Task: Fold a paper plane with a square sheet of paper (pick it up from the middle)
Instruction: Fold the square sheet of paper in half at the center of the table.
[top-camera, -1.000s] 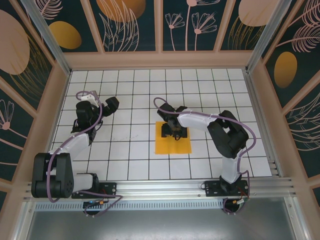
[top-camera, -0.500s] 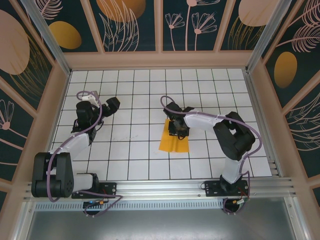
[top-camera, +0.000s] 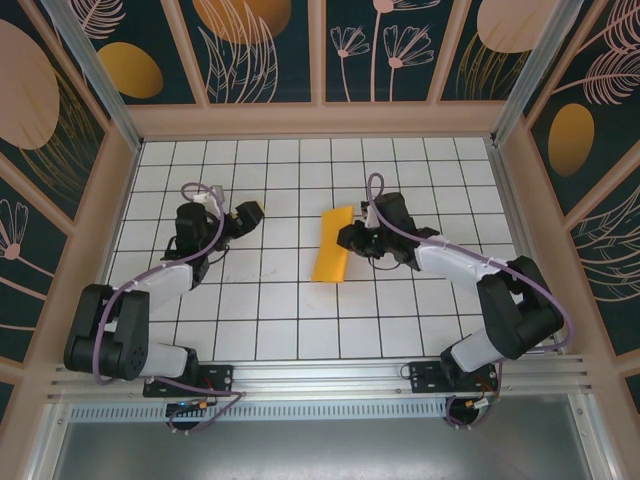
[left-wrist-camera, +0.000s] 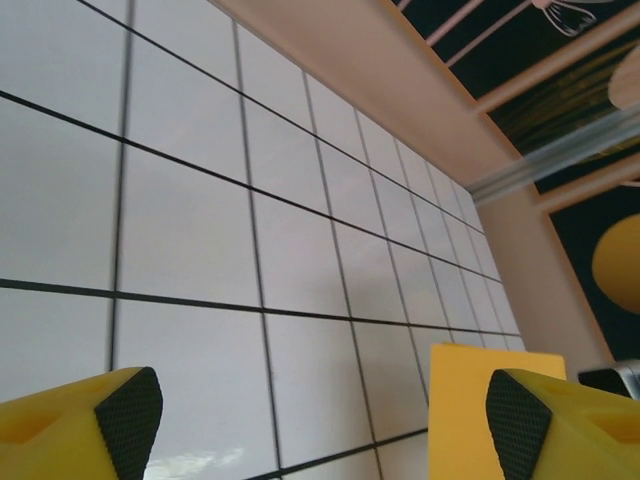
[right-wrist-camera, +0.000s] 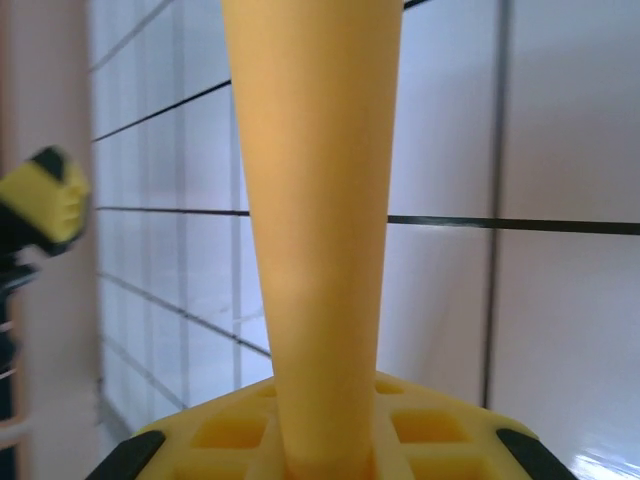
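The square sheet of paper (top-camera: 332, 246) is orange-yellow and hangs off the table, bent into a narrow curved strip. My right gripper (top-camera: 352, 238) is shut on its right side, near the middle of the grid. In the right wrist view the sheet (right-wrist-camera: 315, 200) rises as a tall curl straight out of my right gripper (right-wrist-camera: 325, 462), between the yellow fingers. My left gripper (top-camera: 250, 214) stands open to the left of the sheet, about two tiles away. In the left wrist view its gripper (left-wrist-camera: 320, 425) frames bare tiles, and the sheet's edge (left-wrist-camera: 465, 400) shows beside the right fingertip (left-wrist-camera: 520, 420).
The white grid table (top-camera: 270, 300) is ringed by a wooden rim and painted wall panels (top-camera: 250, 50). An aluminium rail (top-camera: 330, 375) runs along the near edge by the arm bases. In the right wrist view, the left arm's yellow finger (right-wrist-camera: 45, 200) shows at far left.
My right gripper closed on the sheet, lifted it off the table and carried it up and back, so it now hangs curled. My left gripper moved right toward it.
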